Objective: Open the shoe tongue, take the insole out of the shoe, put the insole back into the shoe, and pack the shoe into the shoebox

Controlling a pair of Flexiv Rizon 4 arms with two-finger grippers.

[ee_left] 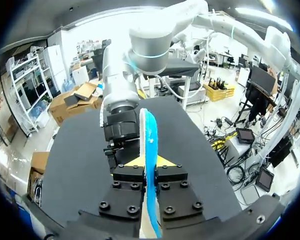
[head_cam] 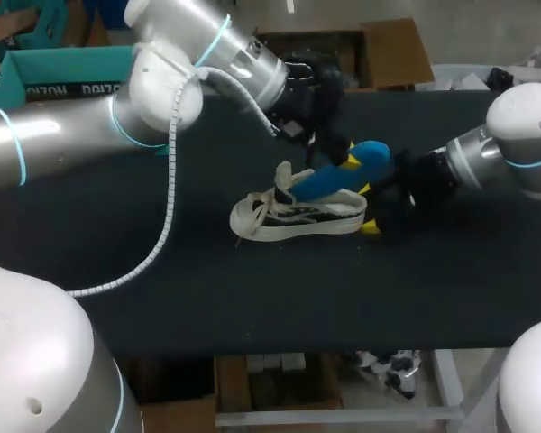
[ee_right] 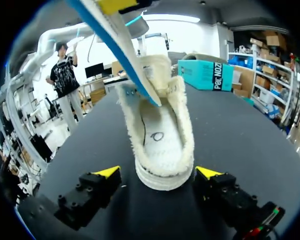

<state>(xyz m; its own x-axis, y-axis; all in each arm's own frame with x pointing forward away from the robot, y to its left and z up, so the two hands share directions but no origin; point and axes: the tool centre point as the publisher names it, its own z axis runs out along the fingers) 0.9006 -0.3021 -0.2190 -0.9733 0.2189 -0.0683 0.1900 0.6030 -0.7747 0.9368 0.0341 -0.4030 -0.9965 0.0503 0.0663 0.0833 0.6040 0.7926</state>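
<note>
Fingers first, from the head view: pinched the blue insole (head_cam: 338,179) about its middle with the left gripper (head_cam: 344,155), low end slanting down to the mouth of the white shoe (head_cam: 298,216). Found the shoe on its sole on the dark table (head_cam: 162,289), laces loose, with the right gripper (head_cam: 371,207) at its heel. Spotted a teal box (head_cam: 54,77) by the far left corner, likely the shoebox.

From the left wrist view: saw the insole (ee_left: 149,131) edge-on, squeezed between both yellow-tipped fingers.

From the right wrist view: saw the right gripper's (ee_right: 157,172) fingers spread wide, one beside each side of the heel, not squeezing. Saw the insole's tip (ee_right: 151,95) at the shoe's fluffy opening.

Judged the insole light, thin and bendy, so likely to fold if pushed hard; best held mid-way and slid in toe first. Judged the shoe soft on top, firmer low at the heel; best steadied there.
</note>
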